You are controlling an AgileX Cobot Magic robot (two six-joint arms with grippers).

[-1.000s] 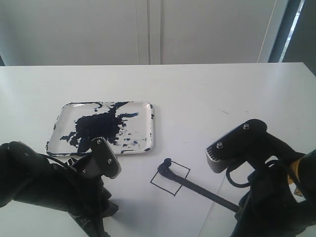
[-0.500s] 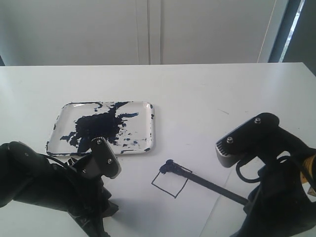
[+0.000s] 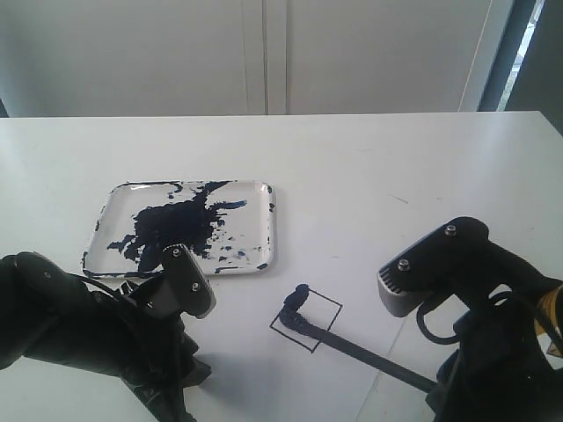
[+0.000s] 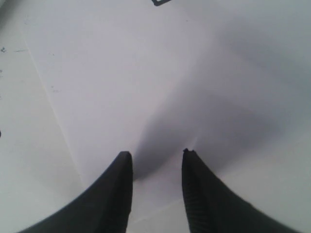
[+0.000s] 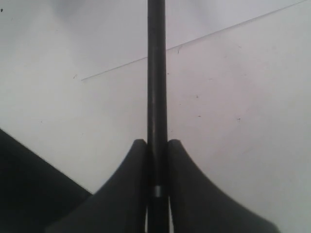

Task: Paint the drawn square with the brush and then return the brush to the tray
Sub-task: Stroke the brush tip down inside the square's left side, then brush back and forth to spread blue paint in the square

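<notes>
The drawn square [image 3: 317, 311] is a small tilted black outline in front of the tray, and its inside looks white. The brush [image 3: 369, 354] lies slanting across it, its dark bent tip [image 3: 296, 297] touching the square's left edge. My right gripper [image 5: 157, 141] is shut on the brush handle [image 5: 157, 73], with the pale ring [image 5: 157, 191] sitting between the fingers. In the exterior view the right arm [image 3: 457, 272] hides that gripper. The tray [image 3: 269, 227], smeared with navy paint, sits at the left. My left gripper [image 4: 155, 153] hovers open over white paper with nothing between its fingers.
The square is drawn on a white paper sheet whose edge [image 3: 385, 356] runs under the brush. The left arm [image 3: 106, 334] fills the front left corner, just in front of the tray. The white table ends at a pale wall [image 3: 264, 53] behind.
The right arm swung right and away half a second ago, then came back left and lower. The brush tip moved nearer along the square's left edge. The left arm has not moved.
</notes>
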